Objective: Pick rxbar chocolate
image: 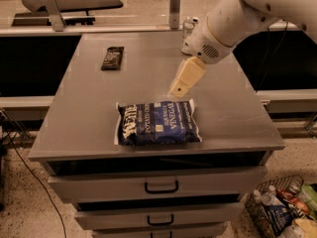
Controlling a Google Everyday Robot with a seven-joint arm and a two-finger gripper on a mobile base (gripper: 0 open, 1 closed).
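Observation:
The rxbar chocolate (112,57) is a small flat dark bar lying at the far left of the grey cabinet top (89,108). My gripper (179,89) hangs from the white arm above the middle of the top, just over the far edge of the blue chip bag (158,123). It is well to the right of the bar and nearer the front. A white-green drink can (188,26) stands at the far right, mostly hidden behind the arm.
The cabinet has drawers with dark handles (161,187) below its top. A wire basket of bottles and packets (282,212) sits on the floor at the lower right. A counter runs behind the cabinet.

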